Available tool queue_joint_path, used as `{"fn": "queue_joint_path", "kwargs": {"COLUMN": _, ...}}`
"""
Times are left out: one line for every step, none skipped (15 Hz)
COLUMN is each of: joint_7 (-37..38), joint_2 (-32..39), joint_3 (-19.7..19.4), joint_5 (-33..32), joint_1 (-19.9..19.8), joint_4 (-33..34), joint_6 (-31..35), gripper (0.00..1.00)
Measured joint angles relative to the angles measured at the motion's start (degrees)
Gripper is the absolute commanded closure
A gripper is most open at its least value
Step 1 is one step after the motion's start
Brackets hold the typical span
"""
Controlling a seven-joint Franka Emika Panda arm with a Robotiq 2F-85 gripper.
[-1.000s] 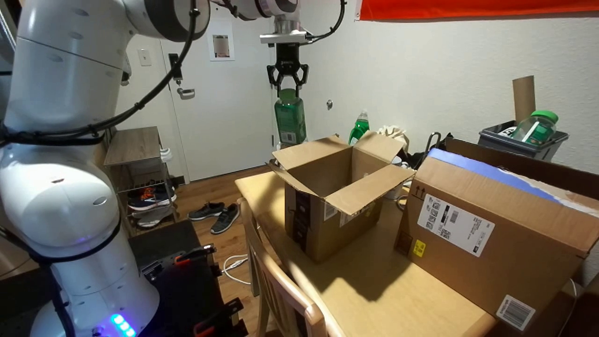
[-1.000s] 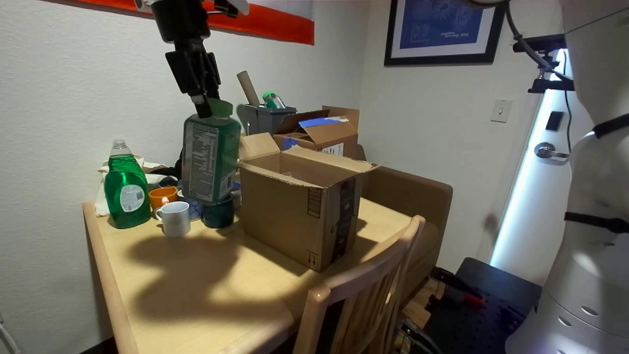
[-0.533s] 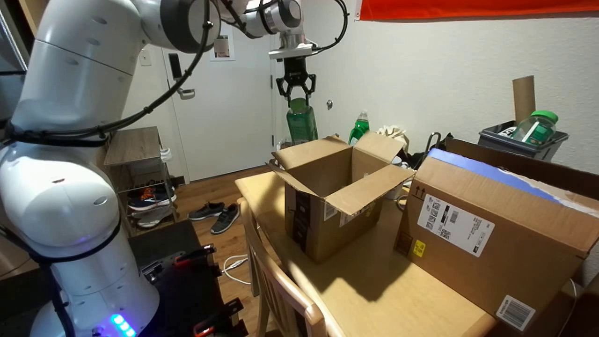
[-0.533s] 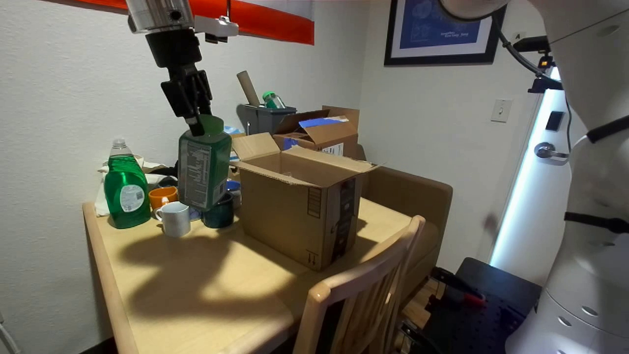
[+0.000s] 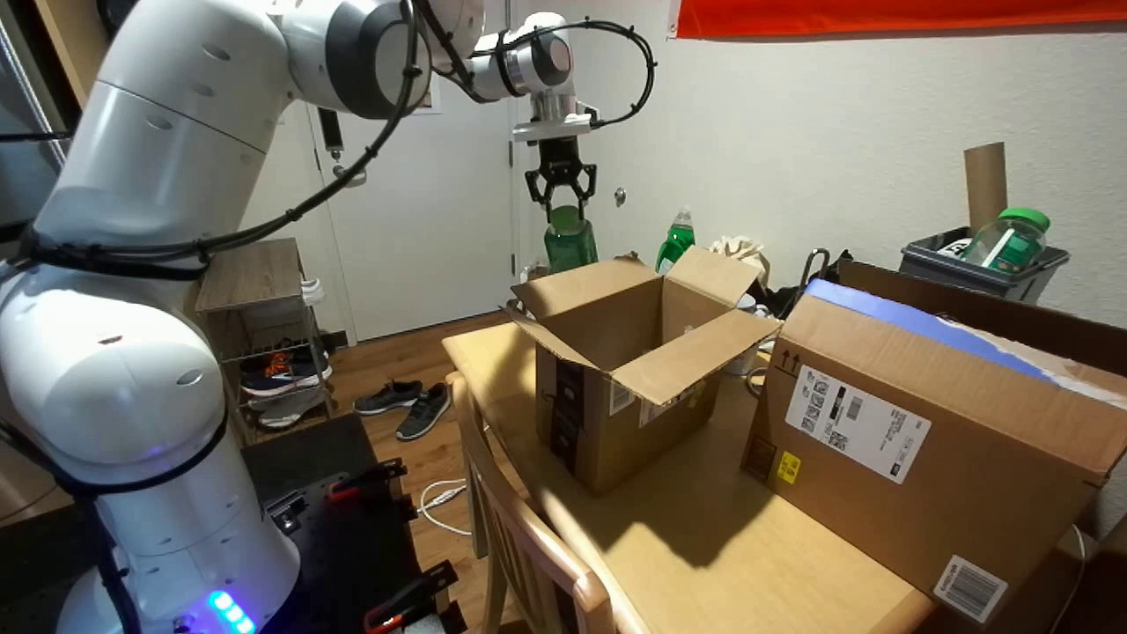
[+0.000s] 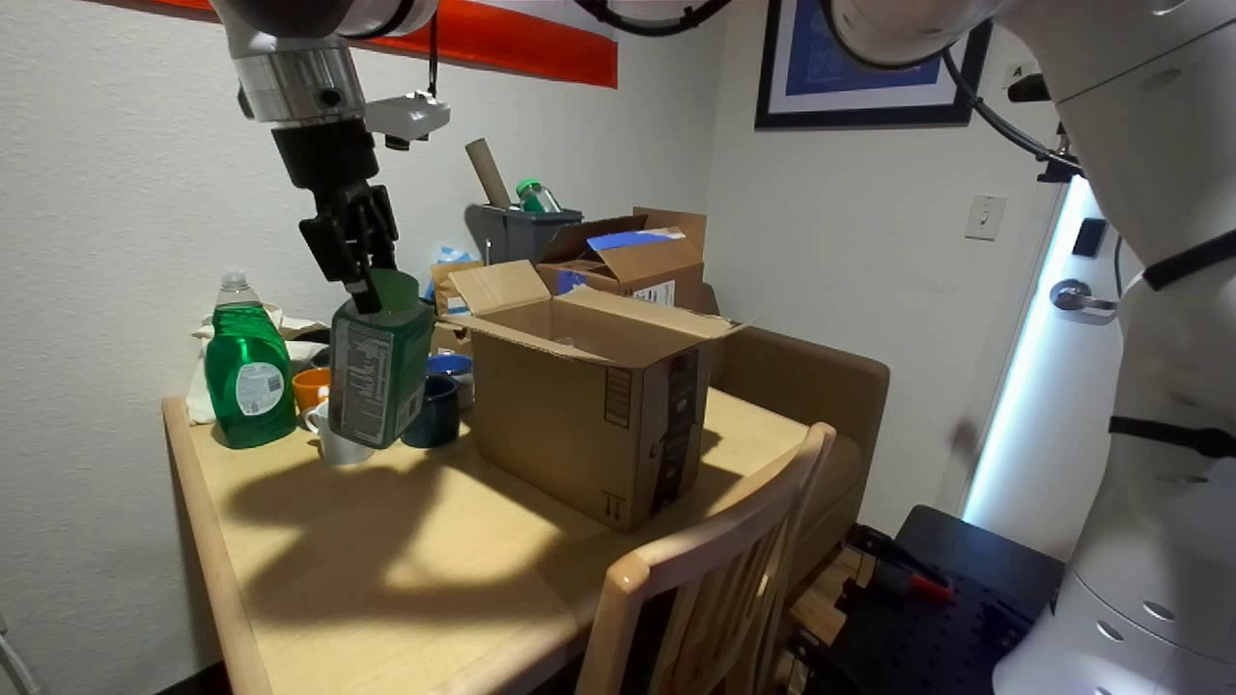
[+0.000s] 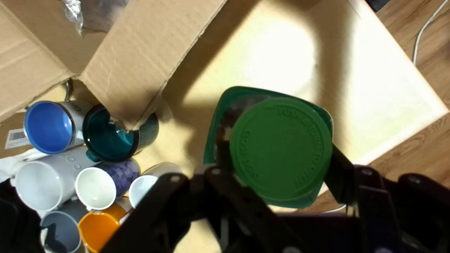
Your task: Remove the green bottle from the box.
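Square green plastic bottle (image 6: 379, 376) clamped by round cap (image 7: 281, 147) in black two-fingered gripper (image 5: 564, 216).
White ceramic mug (image 7: 140, 187) at wrist view's lower left could be toppled by sideways drift.

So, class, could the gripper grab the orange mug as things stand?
Probably not: the gripper holds a bottle by its lid, so isn't free, and a gray mug sits close beside the orange mug.

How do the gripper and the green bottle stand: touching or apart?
Touching. In the wrist view, the gripper has its fingers against opposite sides of the green bottle's cap, with no gap showing.
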Motion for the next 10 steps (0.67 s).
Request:
{"fn": "queue_joint_path", "kwargs": {"joint_7": 0.5, "joint_2": 0.5, "joint_3": 0.0, "joint_5": 0.0, "joint_1": 0.0, "joint_4": 0.0, "joint_6": 0.1, "gripper": 0.61}}
{"fn": "queue_joint_path", "kwargs": {"joint_7": 0.8, "joint_2": 0.9, "joint_3": 0.0, "joint_5": 0.0, "joint_1": 0.0, "joint_4": -0.1, "joint_6": 0.1, "gripper": 0.61}}
{"fn": "queue_joint_path", "kwargs": {"joint_7": 1.2, "joint_2": 1.4, "joint_3": -0.1, "joint_5": 0.0, "joint_1": 0.0, "joint_4": -0.1, "joint_6": 0.1, "gripper": 0.61}}
{"fn": "queue_joint_path", "kwargs": {"joint_7": 1.6, "joint_2": 1.9, "joint_3": -0.1, "joint_5": 0.0, "joint_1": -0.1, "joint_4": -0.1, "joint_6": 0.1, "gripper": 0.61}}
{"fn": "queue_joint_path", "kwargs": {"joint_7": 1.7, "joint_2": 2.3, "joint_3": -0.1, "joint_5": 0.0, "joint_1": -0.2, "joint_4": -0.1, "joint_6": 0.1, "gripper": 0.61}}
{"fn": "queue_joint_path", "kwargs": {"joint_7": 1.8, "joint_2": 2.7, "joint_3": -0.1, "joint_5": 0.2, "joint_1": -0.2, "joint_4": -0.2, "joint_6": 0.1, "gripper": 0.61}}
{"fn": "queue_joint_path", "kwargs": {"joint_7": 1.8, "joint_2": 3.1, "joint_3": -0.1, "joint_5": 0.6, "joint_1": -0.3, "joint_4": -0.3, "joint_6": 0.1, "gripper": 0.61}}
{"fn": "queue_joint_path", "kwargs": {"joint_7": 1.8, "joint_2": 3.4, "joint_3": -0.1, "joint_5": 1.1, "joint_1": -0.4, "joint_4": -0.5, "joint_6": 0.1, "gripper": 0.61}}
{"fn": "queue_joint_path", "kwargs": {"joint_7": 1.8, "joint_2": 3.6, "joint_3": -0.1, "joint_5": 1.7, "joint_1": -0.6, "joint_4": -1.0, "joint_6": 0.2, "gripper": 0.61}}
{"fn": "queue_joint_path", "kwargs": {"joint_7": 1.8, "joint_2": 3.8, "joint_3": -0.1, "joint_5": 2.4, "joint_1": -0.7, "joint_4": -1.5, "joint_6": 0.2, "gripper": 0.61}}
